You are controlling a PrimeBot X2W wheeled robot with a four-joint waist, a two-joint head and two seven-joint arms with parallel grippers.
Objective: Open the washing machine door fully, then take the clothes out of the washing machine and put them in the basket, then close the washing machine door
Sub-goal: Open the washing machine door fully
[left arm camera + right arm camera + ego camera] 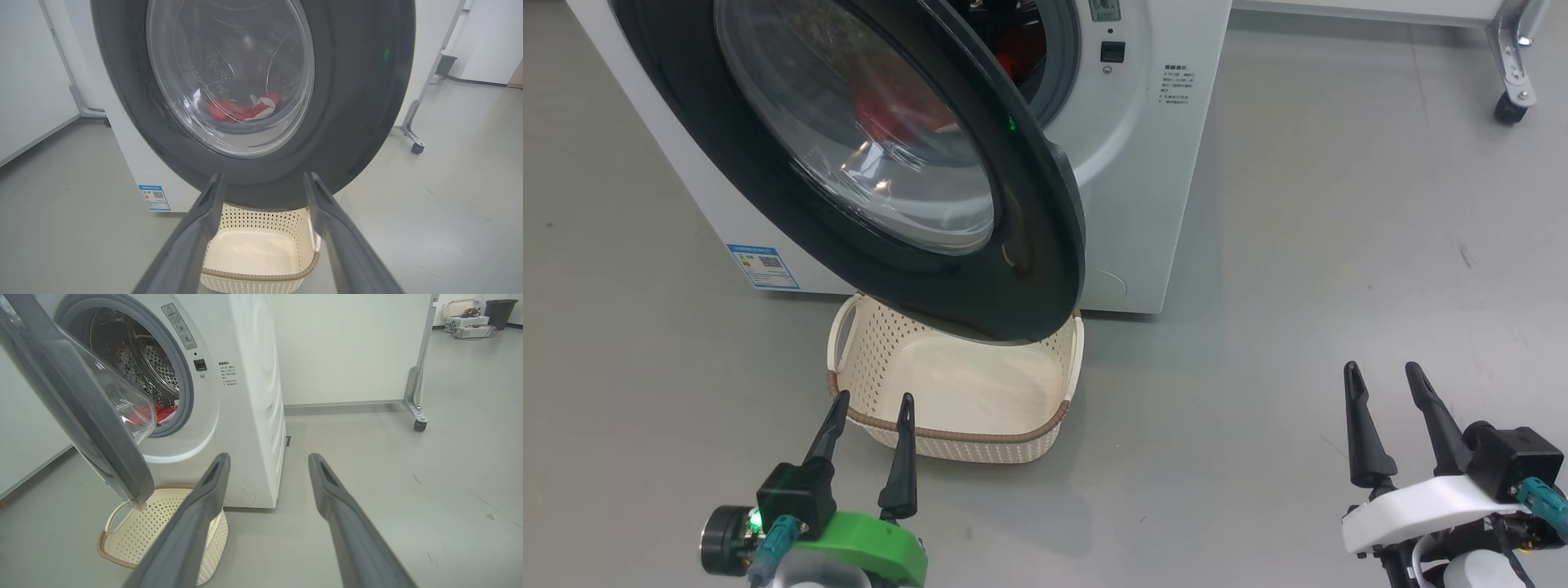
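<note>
The white washing machine (1152, 163) (245, 396) stands ahead with its black-rimmed door (1045, 245) (351, 102) (94, 428) swung partly open over the basket. Red clothes (241, 109) (163, 412) (1025, 61) lie in the steel drum, seen through the glass and through the gap. The cream basket (1013, 433) (261, 277) (122, 547) sits empty on the floor under the door. My left gripper (872, 398) (263, 179) is open at the basket's near rim, holding nothing. My right gripper (1382, 369) (269, 457) is open over bare floor to the right, holding nothing.
A blue sticker (762, 266) marks the machine's lower left side. A white panel on a castor (1509, 108) (420, 424) stands behind on the right. Grey floor spreads right of the machine. Far off lie a white basket and a dark bin (496, 308).
</note>
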